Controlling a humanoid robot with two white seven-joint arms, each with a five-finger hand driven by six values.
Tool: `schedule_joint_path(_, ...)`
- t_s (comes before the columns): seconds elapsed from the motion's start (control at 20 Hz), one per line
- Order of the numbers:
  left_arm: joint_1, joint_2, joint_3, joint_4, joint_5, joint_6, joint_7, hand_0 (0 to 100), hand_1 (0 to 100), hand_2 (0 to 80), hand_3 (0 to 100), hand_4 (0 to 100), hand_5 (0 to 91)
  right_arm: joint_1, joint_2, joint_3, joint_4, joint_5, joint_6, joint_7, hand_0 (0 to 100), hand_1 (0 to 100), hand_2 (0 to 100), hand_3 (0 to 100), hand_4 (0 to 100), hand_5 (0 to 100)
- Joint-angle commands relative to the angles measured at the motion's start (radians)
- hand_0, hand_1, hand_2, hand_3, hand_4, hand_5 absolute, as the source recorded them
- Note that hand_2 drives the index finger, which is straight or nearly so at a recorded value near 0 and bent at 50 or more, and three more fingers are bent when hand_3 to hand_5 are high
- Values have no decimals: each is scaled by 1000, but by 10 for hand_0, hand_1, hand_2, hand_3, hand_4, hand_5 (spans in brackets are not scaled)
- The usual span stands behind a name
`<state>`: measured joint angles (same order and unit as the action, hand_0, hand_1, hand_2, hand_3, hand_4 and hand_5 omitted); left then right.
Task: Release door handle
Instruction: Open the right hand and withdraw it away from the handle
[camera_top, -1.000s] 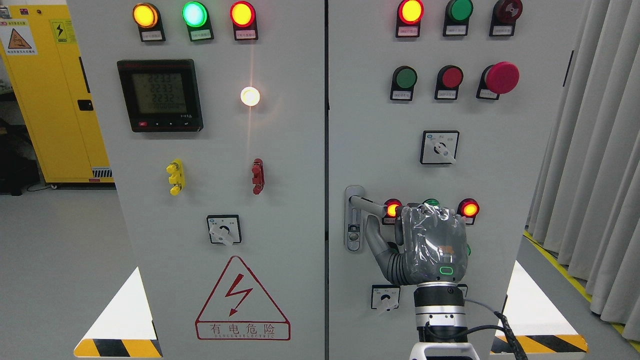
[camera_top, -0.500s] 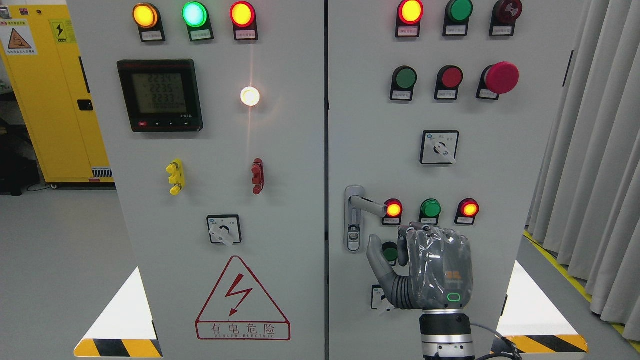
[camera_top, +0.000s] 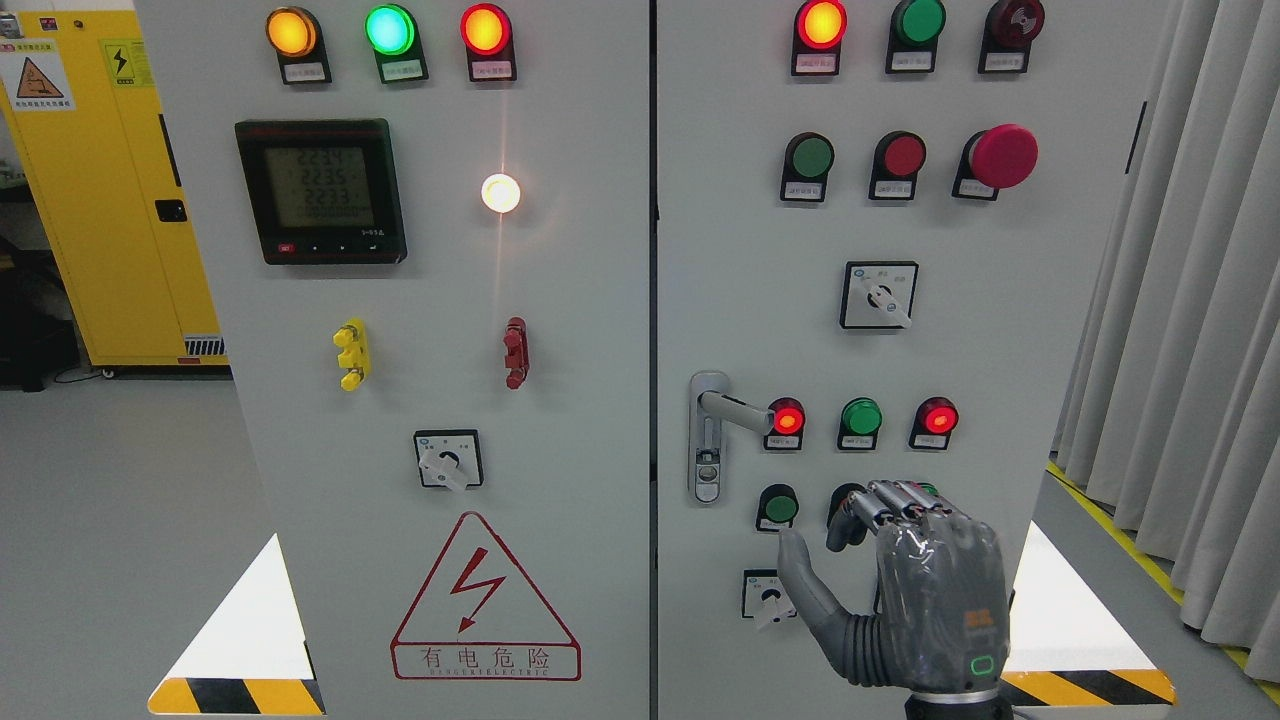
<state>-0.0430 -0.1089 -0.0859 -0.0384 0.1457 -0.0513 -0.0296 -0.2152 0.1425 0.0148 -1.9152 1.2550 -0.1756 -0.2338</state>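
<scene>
A: While the right hand (camera_top: 900, 590) hangs low before the right cabinet door (camera_top: 1000, 330), fingers (camera_top: 880, 505) loosely curled and holding nothing, the door handle (camera_top: 735, 410) stands free up and to its left — well apart from the hand. I judge the release done.

B: Risks from here?

A: The fingertips sit right in front of the lower row of buttons, near a dark button (camera_top: 845, 500) and just right of a green button (camera_top: 777, 507). A careless pull-back or drift forward could press one. The thumb (camera_top: 800, 580) lies close to the small rotary switch (camera_top: 768, 595) — a sideways swing could nudge it.

B: Count the right door.

A: Top row, three lamps; second row, two buttons plus one red mushroom stop (camera_top: 1003, 155). One rotary switch (camera_top: 880, 295) at mid height. Beside the handle, three lamps: red, green, red. Lower row partly hidden by the hand, so no count.

B: Left door?

A: Three lamps on top, one meter (camera_top: 320, 190), one white lamp (camera_top: 500, 193), one yellow fitting (camera_top: 351, 353), one red fitting (camera_top: 515, 352), one rotary switch (camera_top: 448, 460), one warning triangle (camera_top: 485, 600). Left hand not in view.
</scene>
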Motion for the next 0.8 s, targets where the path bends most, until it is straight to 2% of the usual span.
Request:
schedule_joint_path(0.0,0,0,0,0,0,1,0,120,556,0,0,0,0,23,-3,-108,-53,-40,-16,13,480,330,181,316,369,336)
schedule_joint_path(0.05,0,0,0,0,0,1,0,120,556,0,0,0,0,22,-3,-92,-51,-40,-16,13,484,328,162,299,358,329)
schedule_joint_path(0.1,0,0,0,0,0,1,0,120,556,0,0,0,0,20,-3,-76,-51,-42,-16,7,485,326,105,240,302,293)
schedule_joint_path(0.15,0,0,0,0,0,1,0,120,556,0,0,0,0,22,-1,-73,-53,-42,-16,-2,485,320,0,121,171,181)
schedule_joint_path(0.2,0,0,0,0,0,1,0,120,556,0,0,0,0,25,-1,-75,-54,-43,-18,-8,485,318,0,94,136,138)
schedule_joint_path(0.25,0,0,0,0,0,1,0,120,556,0,0,0,0,26,-1,-75,-54,-48,-18,-21,485,318,0,94,136,138)
schedule_joint_path(0.3,0,0,0,0,0,1,0,120,556,0,0,0,0,26,-1,-72,-54,-67,-19,-25,485,304,0,23,51,18)
schedule_joint_path(0.35,0,0,0,0,0,1,0,120,556,0,0,0,0,26,-1,-67,-56,-86,-19,-24,492,297,0,0,0,0)
schedule_joint_path(0.75,0,0,0,0,0,1,0,120,556,0,0,0,0,31,0,-55,-53,-95,-67,-21,533,277,0,0,0,0)
